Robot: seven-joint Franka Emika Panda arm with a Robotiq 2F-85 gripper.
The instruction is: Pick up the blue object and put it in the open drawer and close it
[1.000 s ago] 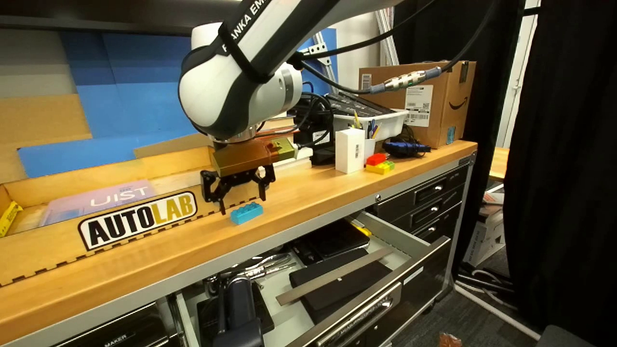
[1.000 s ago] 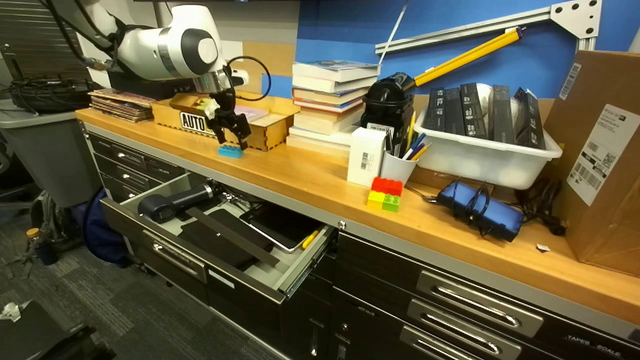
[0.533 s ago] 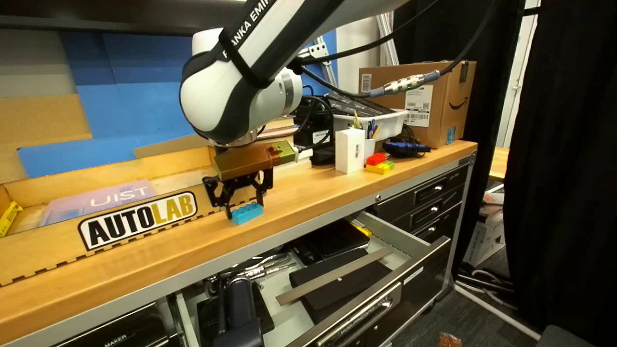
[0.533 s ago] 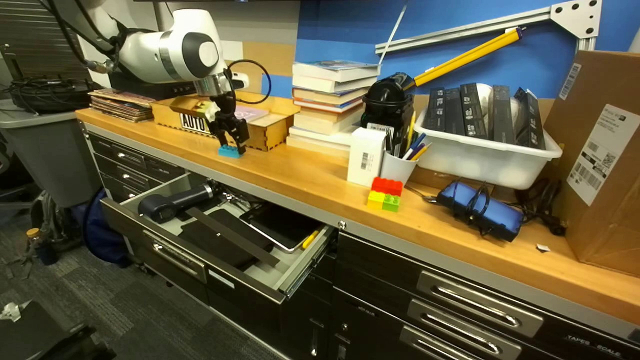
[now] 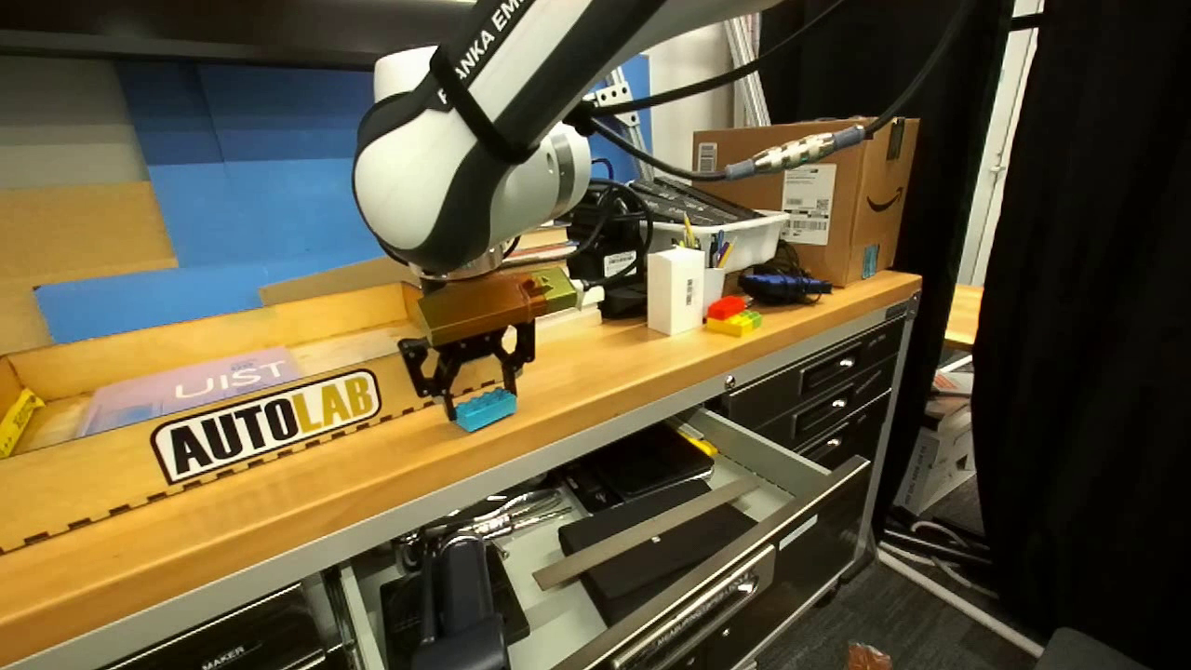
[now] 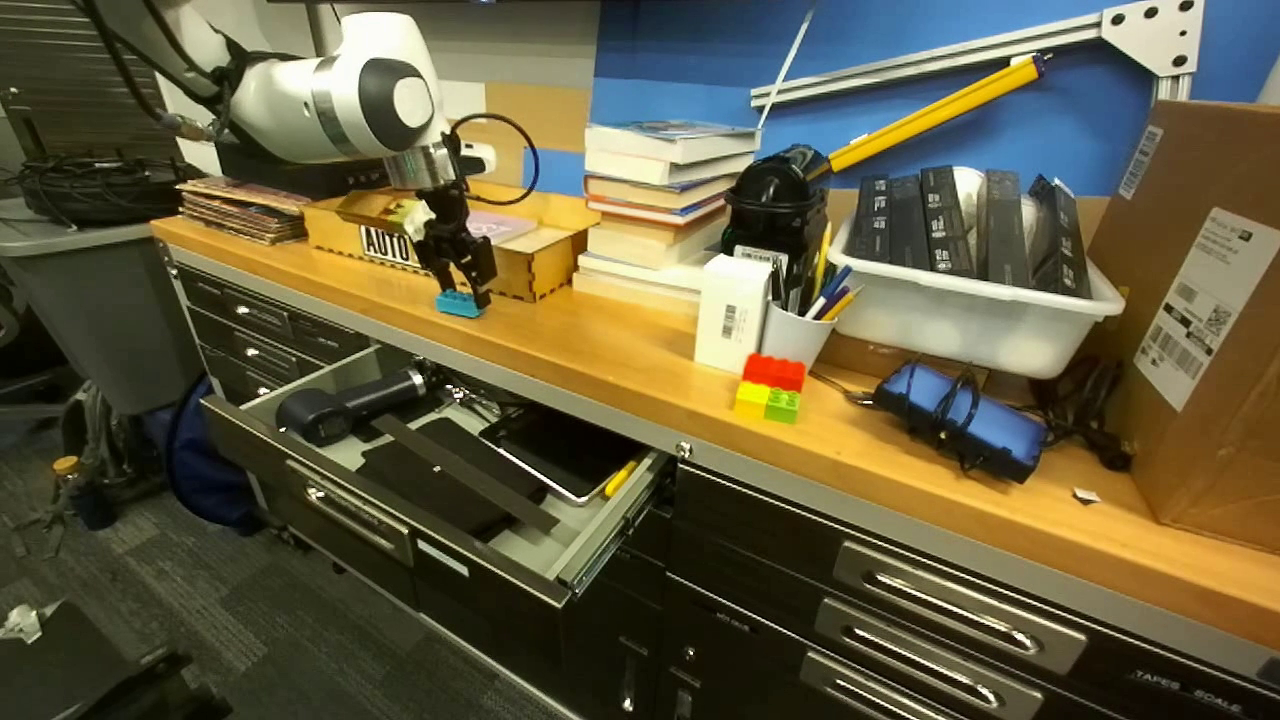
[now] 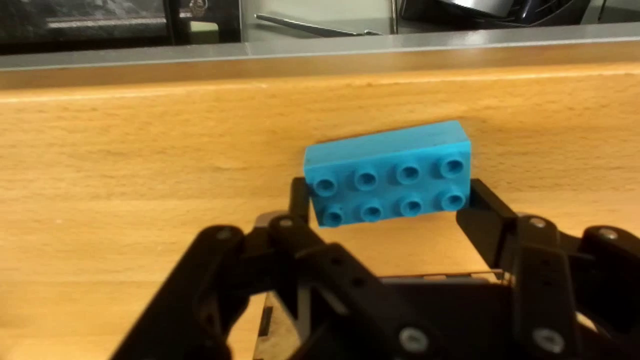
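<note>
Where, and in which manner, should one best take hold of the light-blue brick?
The light-blue brick is probably best gripped at its two short ends, coming from above. Those ends look flat and stand opposite each other, while its studded top faces up. The gripper is closed on it this way, across its length.

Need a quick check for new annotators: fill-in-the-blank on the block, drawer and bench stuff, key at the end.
The gripper is closed on the blue block, whose top shows ____ studs.
In an exterior view, the sign on the wooden tray reads AUTO____.
The drawer meant for the block stands ____, not shut.
Near the white box, the toy bricks are red, yellow and ____.
Missing words: eight; LAB; open; green.
</note>
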